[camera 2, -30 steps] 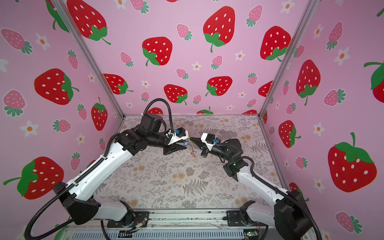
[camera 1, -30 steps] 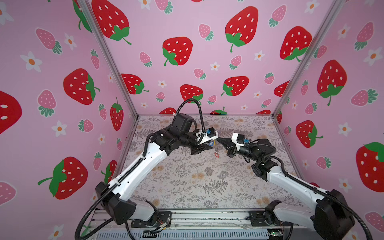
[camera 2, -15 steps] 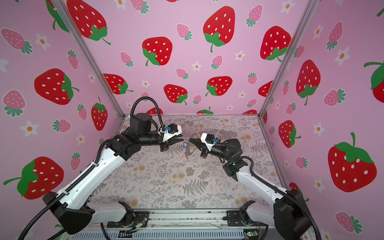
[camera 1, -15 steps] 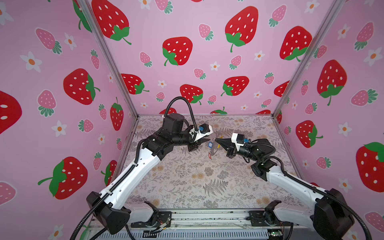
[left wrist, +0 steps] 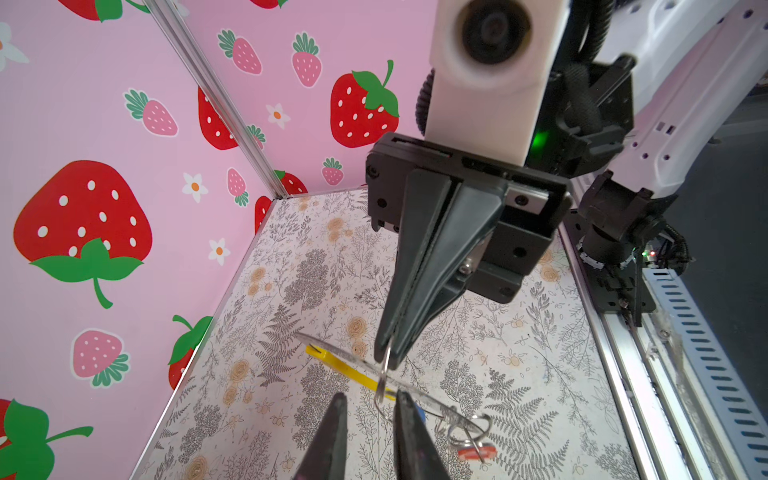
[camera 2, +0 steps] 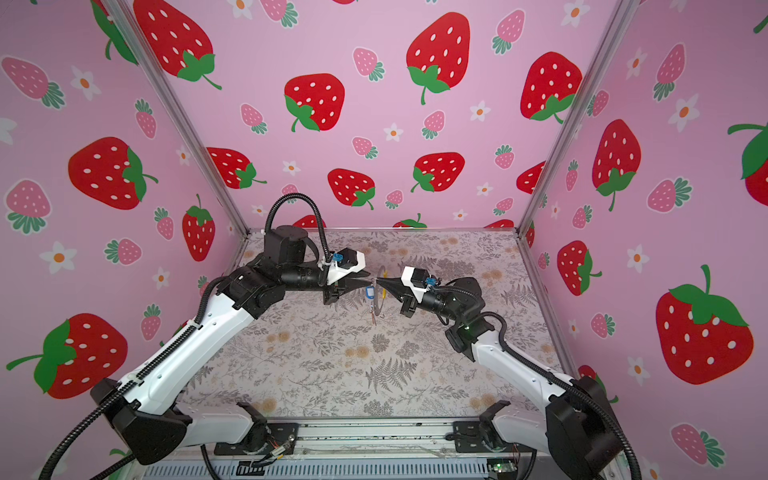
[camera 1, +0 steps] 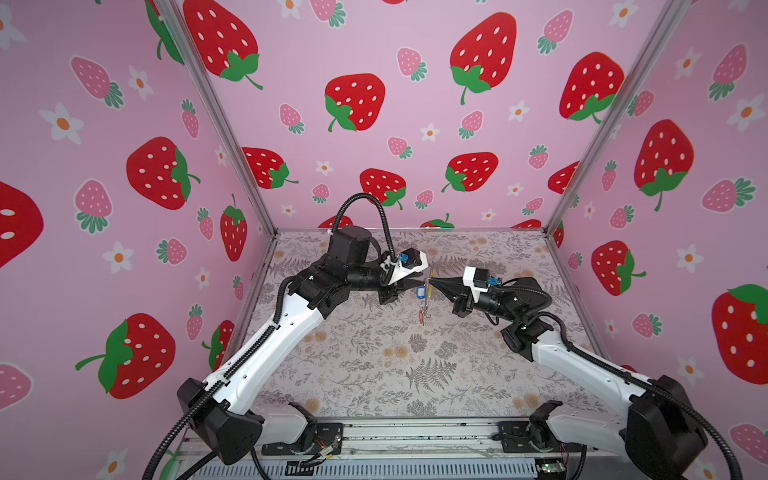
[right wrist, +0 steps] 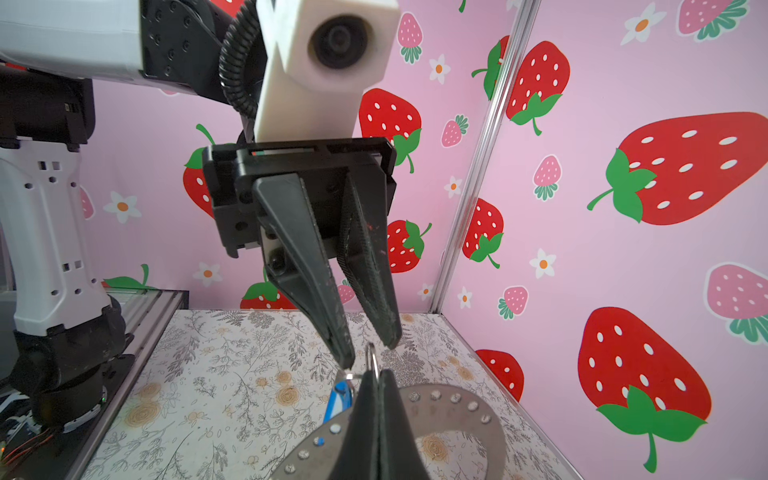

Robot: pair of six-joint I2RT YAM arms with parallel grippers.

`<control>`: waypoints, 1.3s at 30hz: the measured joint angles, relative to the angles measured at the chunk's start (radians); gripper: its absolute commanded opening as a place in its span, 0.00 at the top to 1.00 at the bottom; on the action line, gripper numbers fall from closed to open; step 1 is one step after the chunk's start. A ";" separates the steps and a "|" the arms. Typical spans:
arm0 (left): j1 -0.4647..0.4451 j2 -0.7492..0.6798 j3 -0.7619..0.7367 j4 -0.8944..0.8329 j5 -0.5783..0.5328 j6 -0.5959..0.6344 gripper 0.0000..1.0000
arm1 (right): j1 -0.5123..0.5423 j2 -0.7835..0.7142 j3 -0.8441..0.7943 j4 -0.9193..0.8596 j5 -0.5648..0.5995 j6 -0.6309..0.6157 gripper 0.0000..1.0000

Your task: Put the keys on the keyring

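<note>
Above the table point(camera 1: 374, 374), the right gripper point(camera 1: 430, 283) is clamped on the keyring point(right wrist: 457, 409), its hoop hanging below with the blue-tagged key point(right wrist: 340, 399) and red-tagged key point(left wrist: 477, 453). The left gripper point(right wrist: 369, 352), jaws slightly apart, faces it tip to tip, nearest the blue tag, path unobstructed.

Two claws, left point(left wrist: 370, 397), right point(left wrist: 386, 358) — one keyring point(left wrist: 345, 368), two keys: blue-tagged point(camera 1: 421, 292), red-tagged point(left wrist: 478, 452).
</note>
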 measured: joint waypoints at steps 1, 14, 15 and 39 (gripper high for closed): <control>0.000 0.002 0.001 0.001 0.004 0.000 0.77 | 0.000 0.001 0.000 0.000 -0.001 0.000 1.00; 0.000 0.028 0.016 -0.002 0.023 0.002 0.86 | 0.000 0.002 0.002 0.009 -0.002 0.001 1.00; 0.000 0.028 0.016 -0.002 0.023 0.002 0.87 | 0.000 0.002 0.002 0.011 -0.002 0.002 1.00; -0.050 0.130 0.268 -0.298 -0.146 0.111 1.00 | 0.000 -0.076 0.100 -0.311 0.139 -0.263 0.67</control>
